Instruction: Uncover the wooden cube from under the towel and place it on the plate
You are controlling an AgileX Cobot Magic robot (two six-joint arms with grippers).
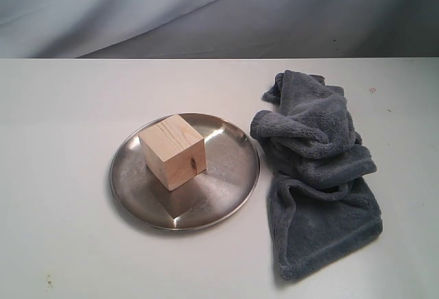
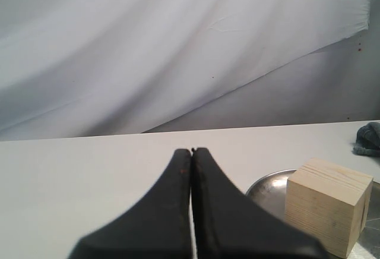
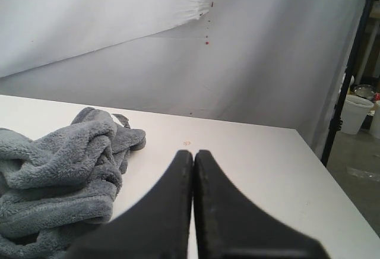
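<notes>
The pale wooden cube (image 1: pixel 173 151) with a dark knot stands on the shiny steel plate (image 1: pixel 226 175) at the table's middle. The blue-grey towel (image 1: pixel 315 169) lies crumpled just right of the plate, off the cube. Neither gripper shows in the exterior view. In the left wrist view my left gripper (image 2: pixel 191 151) is shut with nothing in it, and the cube (image 2: pixel 328 202) on the plate (image 2: pixel 268 185) lies off to its side. My right gripper (image 3: pixel 193 152) is shut and empty above the table, with the towel (image 3: pixel 59 176) beside it.
A white table (image 1: pixel 62 107) carries everything, backed by a grey-white cloth curtain (image 1: pixel 206 4). In the right wrist view the table edge (image 3: pixel 332 193) drops off, with a black stand pole (image 3: pixel 350 63) and white buckets (image 3: pixel 356 113) beyond.
</notes>
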